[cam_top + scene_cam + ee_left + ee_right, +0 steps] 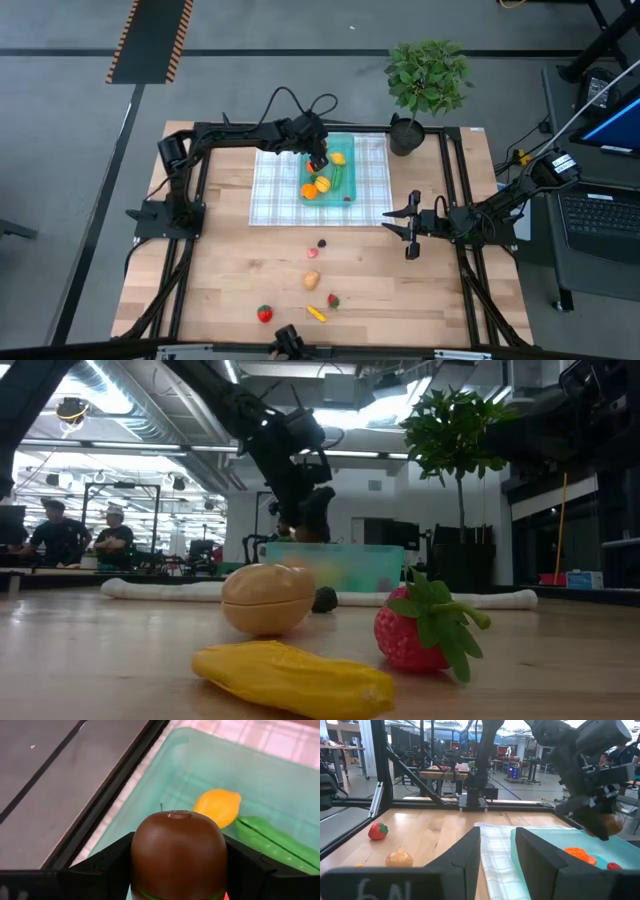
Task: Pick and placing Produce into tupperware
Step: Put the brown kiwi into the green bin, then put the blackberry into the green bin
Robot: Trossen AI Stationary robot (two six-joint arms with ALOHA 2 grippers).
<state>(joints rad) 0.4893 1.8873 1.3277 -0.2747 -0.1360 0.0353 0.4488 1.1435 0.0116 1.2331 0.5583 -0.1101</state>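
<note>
Brown kiwi [178, 852] being gripped by left gripper [317, 160] over tupperware [350, 145], high | low: arm hanging above tub | left wrist: lemon [218, 807] lying beyond, placing underway, next lowering and releasing | right gripper [410, 228] idling partly open beside cloth [270, 190].

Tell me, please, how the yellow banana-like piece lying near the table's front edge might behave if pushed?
The yellow piece looks long and flattish, so it would probably slide or pivot, not roll. It seems rigid and light, though its glossy skin may slip between fingers.
</note>
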